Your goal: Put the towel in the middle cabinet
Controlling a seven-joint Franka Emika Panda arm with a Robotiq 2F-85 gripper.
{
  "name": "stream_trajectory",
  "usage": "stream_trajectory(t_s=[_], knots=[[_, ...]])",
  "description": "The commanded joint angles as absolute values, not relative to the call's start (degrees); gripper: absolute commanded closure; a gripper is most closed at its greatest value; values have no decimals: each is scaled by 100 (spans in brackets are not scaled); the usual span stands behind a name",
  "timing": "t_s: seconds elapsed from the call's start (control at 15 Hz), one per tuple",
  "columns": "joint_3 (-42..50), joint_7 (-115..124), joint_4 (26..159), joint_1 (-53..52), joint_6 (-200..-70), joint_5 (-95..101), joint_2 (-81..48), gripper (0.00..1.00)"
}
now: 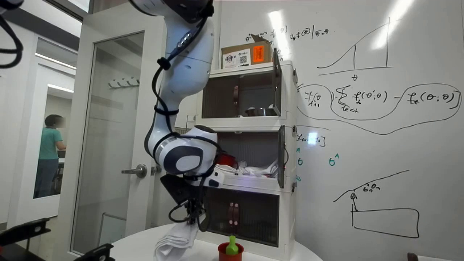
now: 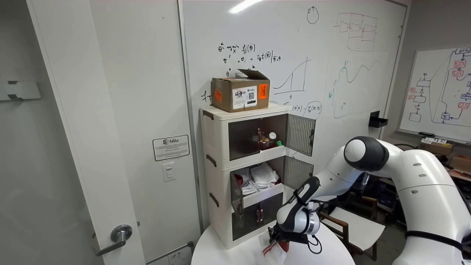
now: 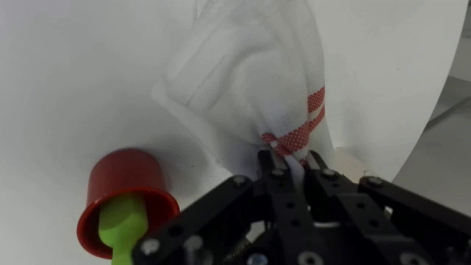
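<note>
Cabinet tiers (image 2: pixel 220 182): three, stacked twelve to six o'clock.
Tinted doors (image 2: pixel 300 134): six, two per tier; three swung out, three closed.
Brown side handles (image 2: pixel 211 161): three, nine o'clock wall.
Cardboard box (image 2: pixel 241 94): one, twelve o'clock in an exterior view.
White cloths (image 2: pixel 263 173), middle tier: several, overlapping; exact number unclear.
Striped towel (image 3: pixel 246 81): one, twelve o'clock in the wrist view.
Red cup (image 3: pixel 125 169): one, eight o'clock there.
Green utensil (image 3: pixel 123 224): one, inside the cup.
Gripper fingers (image 3: pixel 278 187): two.
Whiteboards (image 2: pixel 294 44): two in an exterior view.
Person (image 1: pixel 50 143): one, nine o'clock in an exterior view.
</note>
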State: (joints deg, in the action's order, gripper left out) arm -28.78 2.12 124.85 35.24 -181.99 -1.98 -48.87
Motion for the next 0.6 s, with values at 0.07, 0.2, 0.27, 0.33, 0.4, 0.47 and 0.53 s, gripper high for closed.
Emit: stream_trajectory(t_s=[0.07,0.2,0.27,0.33,0.4,0.47,0.53], knots=[[-3858,153,12763,4464,-18754,-272,-4656,97],[-4410,270,12794,4949,-19142,-152,-4688,97],[-4664,350,12799,5163,-19354,-81,-4727,97],[-4942,455,12812,5405,-19551,-5,-4763,97],[-5176,574,12831,5609,-19751,67,-4789,97],[-5386,712,12842,5792,-19951,139,-4819,97],[-5553,851,12854,5947,-20170,218,-4853,97]])
